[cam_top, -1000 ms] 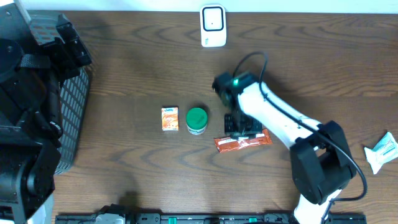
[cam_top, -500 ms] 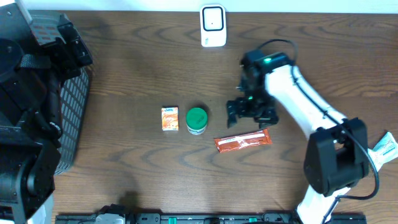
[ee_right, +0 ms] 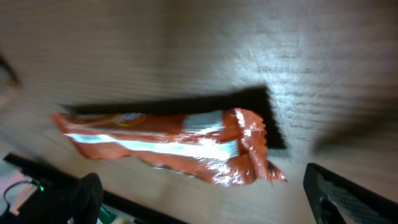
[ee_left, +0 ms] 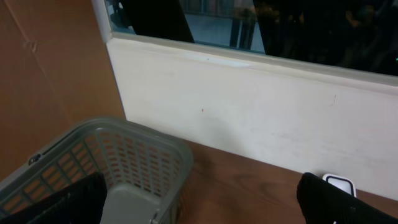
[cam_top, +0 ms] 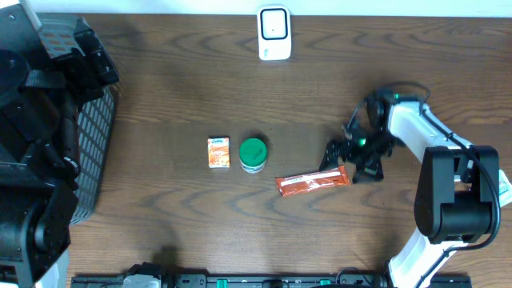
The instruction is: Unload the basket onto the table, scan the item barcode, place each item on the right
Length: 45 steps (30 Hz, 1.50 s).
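A: Right arm's fingers (ee_right: 348,198)?
B: Spread wide, empty, just beside the crinkly orange foil snack wrapper (cam_top: 313,183), which lies flat on the brown wooden worktop (cam_top: 160,104).
A: Left fingers (ee_left: 333,200)?
B: Wide too, holding nothing. I'd pinch the wrapper mid-length, barcode toward the white box scanner (cam_top: 274,34).

Overhead looks straight down on the whole counter (cam_top: 160,96). Left wrist faces sideways over a basket (ee_left: 124,155) to a wall (ee_left: 249,106). Right wrist sits close above the orange wrapper (ee_right: 168,146), shared with overhead.
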Tool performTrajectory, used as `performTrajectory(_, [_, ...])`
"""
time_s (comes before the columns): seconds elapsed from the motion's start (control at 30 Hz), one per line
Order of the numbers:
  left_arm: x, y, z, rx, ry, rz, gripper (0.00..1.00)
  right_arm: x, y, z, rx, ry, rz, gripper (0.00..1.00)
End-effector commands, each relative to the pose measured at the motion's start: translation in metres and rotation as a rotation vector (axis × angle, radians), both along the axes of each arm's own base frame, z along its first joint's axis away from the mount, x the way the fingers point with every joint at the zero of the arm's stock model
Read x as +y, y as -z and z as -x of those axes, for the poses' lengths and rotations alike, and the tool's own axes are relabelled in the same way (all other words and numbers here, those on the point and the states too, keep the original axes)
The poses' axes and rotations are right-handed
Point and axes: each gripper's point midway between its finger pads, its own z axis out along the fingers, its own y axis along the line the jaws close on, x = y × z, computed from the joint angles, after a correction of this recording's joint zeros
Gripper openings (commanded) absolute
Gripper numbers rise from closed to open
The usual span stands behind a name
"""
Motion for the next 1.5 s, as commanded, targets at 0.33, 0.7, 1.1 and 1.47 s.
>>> performTrajectory(0.33, [0.001,0.001,0.0,-0.003,-0.006,0.009,0.98,-0.02,0.051,0.027,0.013,0.107,0.081,0.99])
performTrajectory(0.7, [0.001,0.001,0.0,-0.003,-0.006,0.009,0.98,-0.022,0.103,0.05,0.081,0.11,0.128,0.68])
performTrajectory(1.1, [0.001,0.001,0.0,-0.004,-0.006,0.009,0.98,-0.01,0.111,0.028,0.061,0.123,0.083,0.01])
performTrajectory(1.47, [0.0,0.005,-0.007,0.014,-0.006,0.007,0.98,0.005,0.018,-0.014,-0.116,0.093,0.062,0.54])
